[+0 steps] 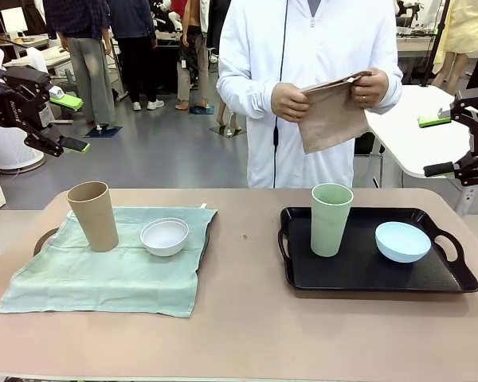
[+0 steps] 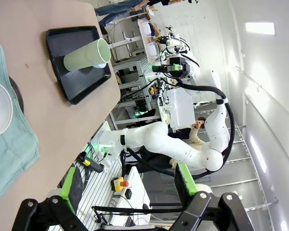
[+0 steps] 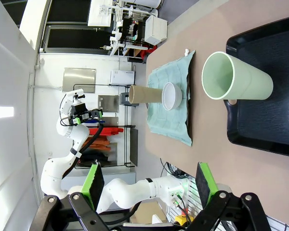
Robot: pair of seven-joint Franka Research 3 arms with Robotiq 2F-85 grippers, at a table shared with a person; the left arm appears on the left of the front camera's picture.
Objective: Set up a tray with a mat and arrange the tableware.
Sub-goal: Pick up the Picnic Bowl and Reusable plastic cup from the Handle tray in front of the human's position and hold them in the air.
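On the left, a pale green mat point(image 1: 103, 274) covers a dark tray whose handle point(image 1: 44, 237) pokes out. A tan cup point(image 1: 94, 215) and a white bowl point(image 1: 164, 235) stand on this mat. On the right, a bare black tray point(image 1: 358, 267) holds a sage green cup point(image 1: 331, 219) and a pale blue bowl point(image 1: 402, 241). The person across the table holds a tan mat point(image 1: 331, 115) in both hands. My left gripper point(image 1: 70, 123) hangs open, high at the far left. My right gripper point(image 1: 436, 145) is open too, high at the far right. Both point(image 2: 127, 187) point(image 3: 149, 183) are empty.
The brown table point(image 1: 239, 326) has free room between the two trays and along its front. A white table point(image 1: 406, 131) stands behind on the right. Other people stand far back on the left.
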